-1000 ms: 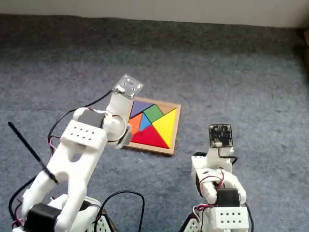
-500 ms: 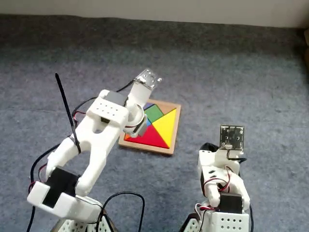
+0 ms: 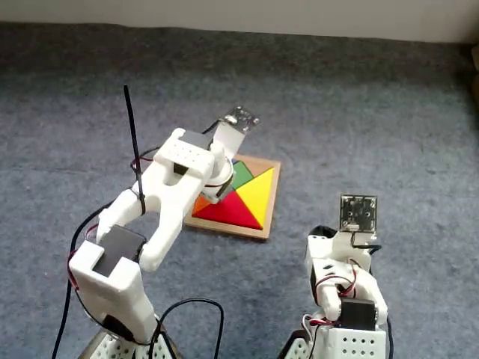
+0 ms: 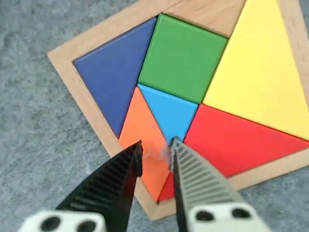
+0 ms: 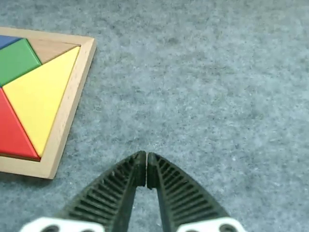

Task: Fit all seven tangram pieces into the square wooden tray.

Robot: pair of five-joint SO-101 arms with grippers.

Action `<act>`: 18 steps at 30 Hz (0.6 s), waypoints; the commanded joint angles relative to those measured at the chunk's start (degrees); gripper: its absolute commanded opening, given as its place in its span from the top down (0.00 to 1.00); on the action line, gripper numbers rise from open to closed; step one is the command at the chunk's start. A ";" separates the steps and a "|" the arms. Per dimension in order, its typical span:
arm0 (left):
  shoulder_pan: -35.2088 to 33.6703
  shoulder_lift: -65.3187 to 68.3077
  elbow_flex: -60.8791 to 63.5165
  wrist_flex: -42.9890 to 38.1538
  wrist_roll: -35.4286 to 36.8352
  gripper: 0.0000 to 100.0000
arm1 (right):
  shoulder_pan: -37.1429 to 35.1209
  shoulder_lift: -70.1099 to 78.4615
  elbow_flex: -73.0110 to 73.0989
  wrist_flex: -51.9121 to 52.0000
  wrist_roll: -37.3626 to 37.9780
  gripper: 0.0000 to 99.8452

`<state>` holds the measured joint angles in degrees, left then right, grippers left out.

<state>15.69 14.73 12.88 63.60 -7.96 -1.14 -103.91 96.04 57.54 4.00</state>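
Note:
The square wooden tray [image 3: 274,199] lies mid-carpet with several pieces in it. In the left wrist view it holds a dark blue triangle [image 4: 113,77], a green square [image 4: 183,58], a yellow triangle [image 4: 256,72], a red triangle [image 4: 236,145], a small light blue triangle [image 4: 171,113] and an orange piece [image 4: 142,133]. A bare triangular slot [image 4: 207,14] sits by the rim between green and yellow. My left gripper [image 4: 155,145] hangs just over the orange piece, slightly open and holding nothing. My right gripper [image 5: 146,162] is shut above bare carpet, off the tray's [image 5: 67,113] corner.
Grey carpet [image 3: 374,112] surrounds the tray on all sides. The left arm [image 3: 187,172] stretches over the tray's far-left part and hides it from above. The right arm [image 3: 352,217] stands folded to the tray's right. A black cable [image 3: 133,142] sticks up from the left arm.
The left arm has swung forward and to the right, so it now reaches over the tray. The right arm shifted a little to the right and has since kept still.

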 commanded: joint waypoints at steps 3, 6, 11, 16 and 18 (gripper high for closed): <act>0.66 -2.86 -1.80 -0.09 -0.18 0.99 | 0.66 -0.13 5.32 0.31 0.53 0.97; 0.66 -6.11 -1.80 4.31 -0.18 0.99 | 0.66 0.04 5.32 0.31 0.53 0.97; 0.04 -15.96 -1.71 10.73 -0.18 0.99 | 0.75 0.40 5.32 0.31 0.44 0.97; -2.68 -28.26 2.07 13.80 -0.18 0.99 | 0.75 0.04 5.32 5.32 0.44 0.97; -4.70 -33.71 5.49 13.80 -0.26 0.99 | 0.75 -0.04 5.32 6.20 0.44 0.97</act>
<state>13.93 -10.33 16.13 76.70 -7.96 -1.14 -103.91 96.04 62.20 4.00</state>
